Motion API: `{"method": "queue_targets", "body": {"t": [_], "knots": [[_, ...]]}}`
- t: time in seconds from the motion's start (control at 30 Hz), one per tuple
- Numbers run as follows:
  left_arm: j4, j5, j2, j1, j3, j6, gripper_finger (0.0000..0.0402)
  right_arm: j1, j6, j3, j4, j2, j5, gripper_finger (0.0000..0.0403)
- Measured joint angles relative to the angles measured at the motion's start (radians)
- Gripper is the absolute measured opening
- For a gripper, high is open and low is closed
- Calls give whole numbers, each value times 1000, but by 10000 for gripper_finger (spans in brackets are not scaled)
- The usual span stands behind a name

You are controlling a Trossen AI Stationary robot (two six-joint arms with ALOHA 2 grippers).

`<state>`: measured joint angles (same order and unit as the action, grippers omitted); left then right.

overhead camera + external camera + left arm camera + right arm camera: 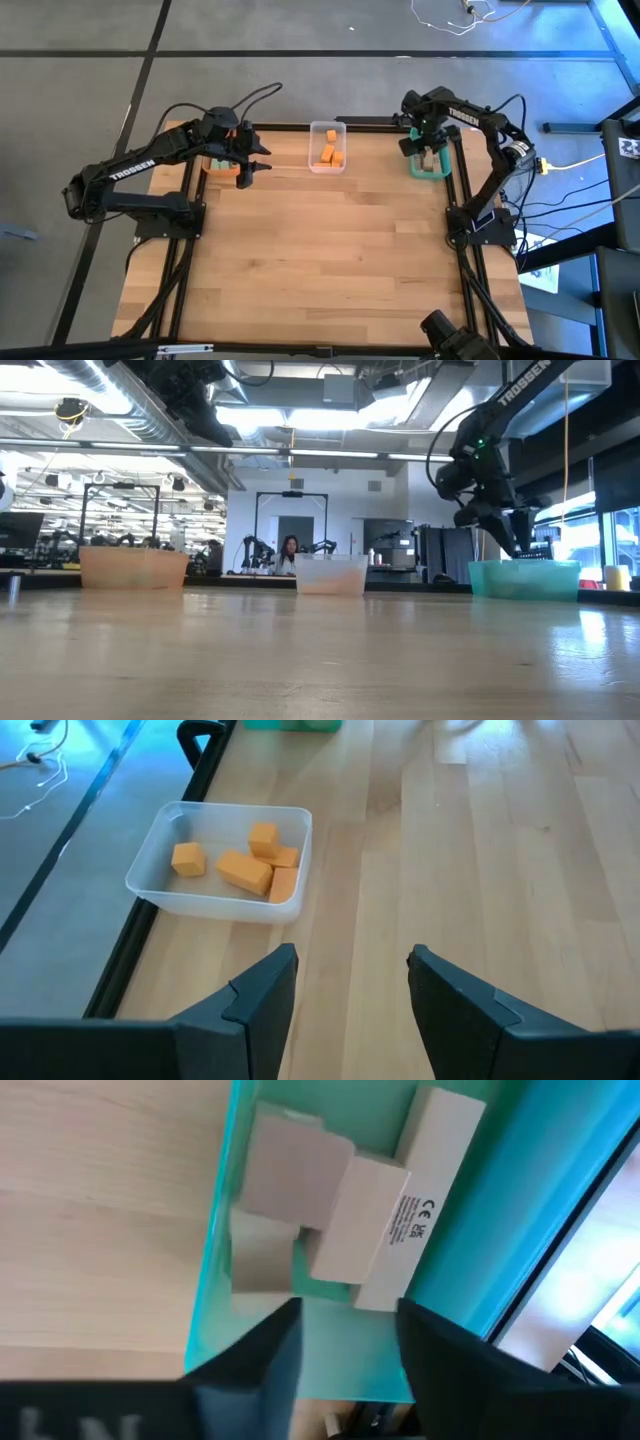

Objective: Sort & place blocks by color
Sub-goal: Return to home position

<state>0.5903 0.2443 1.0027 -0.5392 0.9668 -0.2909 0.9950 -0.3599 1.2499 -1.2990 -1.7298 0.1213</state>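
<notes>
Several orange blocks (257,868) lie in the clear bin (327,147) at the middle of the far edge. Several light wood blocks (330,1210) lie in the teal bin (432,163) at the far right. My right gripper (348,1330) hangs open over the teal bin's near end, its fingertips at rim height in the low view (515,542), with nothing between them. My left gripper (350,990) is open above the table beside the orange bin (222,162), pointing toward the clear bin. My left arm hides part of what is in the orange bin. A mint green block shows there.
The three bins stand in a row along the table's far edge: the orange bin (133,568), the clear bin (332,575) and the teal bin (523,578). A black frame rail (150,935) runs behind them. The bare wooden table (320,260) stretches to the near edge.
</notes>
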Motion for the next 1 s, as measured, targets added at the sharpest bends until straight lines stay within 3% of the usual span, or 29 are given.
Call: {"method": "queue_targets", "body": {"t": [0.17,0.27,0.5,0.9,1.0], "knots": [[0,-63,0,1,0,0,183,-13,5,2,-6,0,-2,94],[3,-129,0,1,0,-1,183,-20,5,23,-34,0,-2,69],[2,-155,-1,1,0,-7,183,-23,5,100,-82,0,-2,68],[3,-155,-2,1,0,-2,183,-23,100,103,-66,0,-13,69],[17,-155,-2,1,0,0,183,-23,119,103,-67,0,-77,69]]}}
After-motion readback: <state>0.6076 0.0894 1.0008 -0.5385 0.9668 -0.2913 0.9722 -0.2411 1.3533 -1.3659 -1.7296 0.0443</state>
